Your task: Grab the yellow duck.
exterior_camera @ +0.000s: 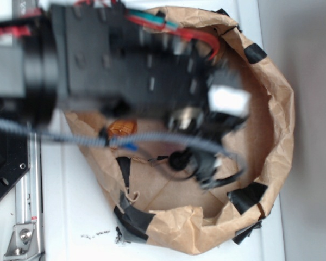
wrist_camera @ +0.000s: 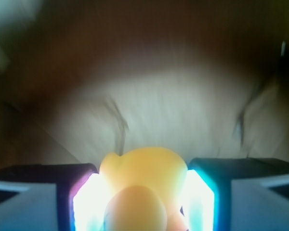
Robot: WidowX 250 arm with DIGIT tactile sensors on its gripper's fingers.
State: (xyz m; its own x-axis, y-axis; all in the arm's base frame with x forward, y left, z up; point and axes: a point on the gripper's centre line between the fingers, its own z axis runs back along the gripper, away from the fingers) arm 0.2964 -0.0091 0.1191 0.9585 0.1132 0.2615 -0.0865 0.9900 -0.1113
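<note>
Hand (wrist_camera: 143,202) clenched on the yellow duck (wrist_camera: 143,178); pads (wrist_camera: 89,204) press both its sides, wrist view. Exterior view: arm (exterior_camera: 125,54) reaches into the crumpled paper bowl (exterior_camera: 280,109) on the white bench (exterior_camera: 70,217). Bowl wall sits near the hand on its right. Orange striped seashell (exterior_camera: 122,128) lies by the left wall, under the cable (exterior_camera: 152,138). Duck hidden there.

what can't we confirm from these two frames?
- Exterior: yellow duck hidden; the arm covers most of the paper bag.
- Exterior: gripper blurred, jaws unreadable.
- Wrist: yellow duck cut off by the bottom edge, overexposed between the fingers.
- Wrist: bag floor blurred.
</note>
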